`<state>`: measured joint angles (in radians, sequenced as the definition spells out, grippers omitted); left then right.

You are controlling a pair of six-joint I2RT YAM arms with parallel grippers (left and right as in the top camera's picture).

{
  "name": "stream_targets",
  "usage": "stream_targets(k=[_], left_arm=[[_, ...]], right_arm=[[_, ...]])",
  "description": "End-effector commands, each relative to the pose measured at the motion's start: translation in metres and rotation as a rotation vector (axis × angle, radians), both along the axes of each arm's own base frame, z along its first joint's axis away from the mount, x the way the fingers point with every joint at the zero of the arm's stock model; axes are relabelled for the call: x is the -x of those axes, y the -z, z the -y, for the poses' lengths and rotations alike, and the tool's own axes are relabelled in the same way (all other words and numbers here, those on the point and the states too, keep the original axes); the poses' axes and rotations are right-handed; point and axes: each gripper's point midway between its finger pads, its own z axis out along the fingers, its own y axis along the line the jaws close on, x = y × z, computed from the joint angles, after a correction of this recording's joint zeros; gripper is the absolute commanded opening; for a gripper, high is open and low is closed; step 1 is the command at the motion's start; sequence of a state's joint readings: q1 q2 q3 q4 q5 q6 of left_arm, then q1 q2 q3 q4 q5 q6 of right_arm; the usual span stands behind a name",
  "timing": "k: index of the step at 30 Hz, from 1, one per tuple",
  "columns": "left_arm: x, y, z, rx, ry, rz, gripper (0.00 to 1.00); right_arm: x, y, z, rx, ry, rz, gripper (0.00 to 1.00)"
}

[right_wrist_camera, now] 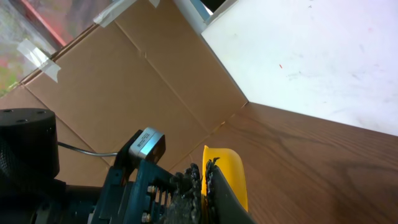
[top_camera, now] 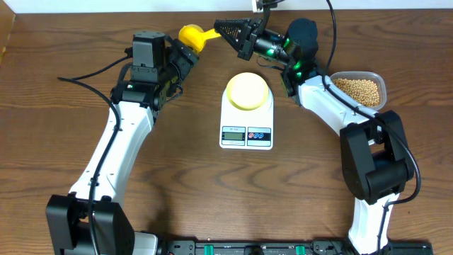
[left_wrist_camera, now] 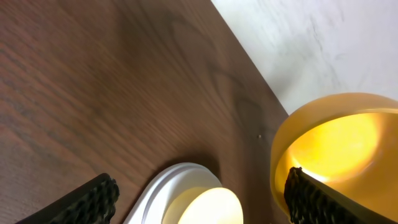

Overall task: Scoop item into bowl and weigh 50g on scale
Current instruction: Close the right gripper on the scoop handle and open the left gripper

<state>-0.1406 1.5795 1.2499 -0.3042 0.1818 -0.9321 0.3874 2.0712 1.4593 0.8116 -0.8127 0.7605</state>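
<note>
Fingers (right_wrist_camera: 189, 186) of the right claw (top_camera: 221, 32) were pressed tight together. They looked pinched on the thin handle end of the yellow scoop (top_camera: 190, 34). The scoop was up at the back of the bench (top_camera: 56, 127). Its long handle ran sideways, with the round cup on the left end, pointing away from the right arm.

The left claw (left_wrist_camera: 199, 196) was wide apart and held nothing. It sat just beside the cup, and in the left wrist view the cup was right by one finger.

Nearer the front than the scoop, the pale yellow bowl (top_camera: 248, 91) sat on top of the white scale (top_camera: 246, 134). The bowl looked empty.

The beans (top_camera: 357, 90) were all in the clear tub (top_camera: 380, 79), off to the right of the scale. The tub was close to the right arm and well apart from the left one. So the beans lay to the right of the right claw, on the handle side and not the cup side. I think the right arm would have to turn the scoop round to face the tub before it could dig in. The weighing had not yet begun.
</note>
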Motion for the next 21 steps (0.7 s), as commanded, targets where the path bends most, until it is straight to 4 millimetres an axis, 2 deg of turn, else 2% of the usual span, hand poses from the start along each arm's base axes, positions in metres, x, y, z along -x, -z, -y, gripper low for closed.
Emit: stream_targets(k=[1, 21], left_arm=[[-0.0006, -0.0113, -0.0004, -0.003, -0.002, 0.021, 0.87], [-0.0007, -0.0113, -0.0005, -0.003, -0.002, 0.021, 0.87]], right_arm=[[-0.0065, -0.0098, 0.0054, -0.009, 0.030, 0.034, 0.01], [-0.0084, -0.0099, 0.0074, -0.008, 0.039, 0.039, 0.01]])
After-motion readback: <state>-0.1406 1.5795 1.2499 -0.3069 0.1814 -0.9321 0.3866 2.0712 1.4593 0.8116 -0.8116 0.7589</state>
